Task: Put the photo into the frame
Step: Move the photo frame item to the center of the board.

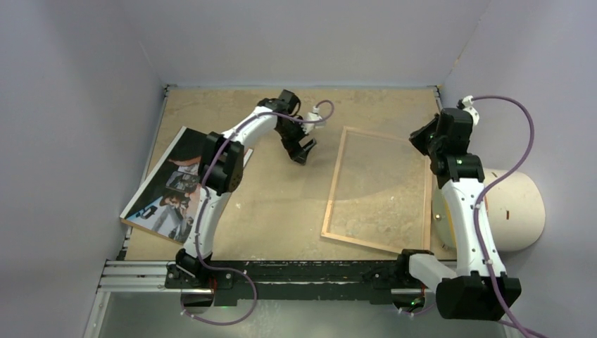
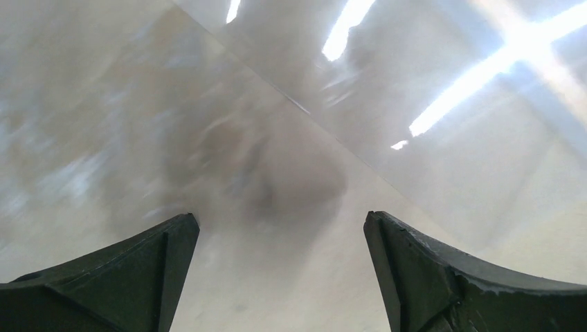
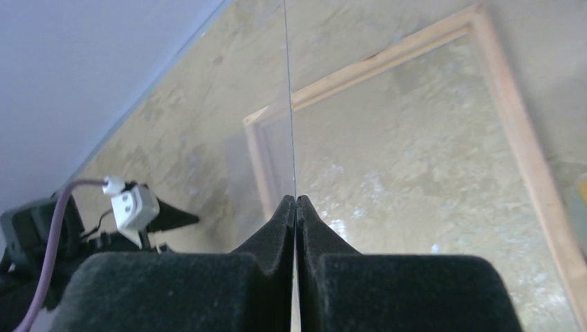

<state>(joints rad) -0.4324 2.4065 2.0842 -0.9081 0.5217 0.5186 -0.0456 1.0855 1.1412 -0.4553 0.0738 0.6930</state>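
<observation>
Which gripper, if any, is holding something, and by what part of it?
The right gripper pinches the clear sheet by its edge. The left gripper is open and holds nothing.

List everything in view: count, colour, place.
photo: one, dark with white and orange patches, table's left edge
frame: one, light wood, flat on the table, right of centre
clear sheet: one, transparent, pinched by the right gripper above the frame
round object: one, cream, beyond the table's right edge
table: one, tan
arms: two, white and black with purple cables, near edge
left gripper: one, black, open, empty, mid-table
right gripper: one, black, shut on the clear sheet
</observation>
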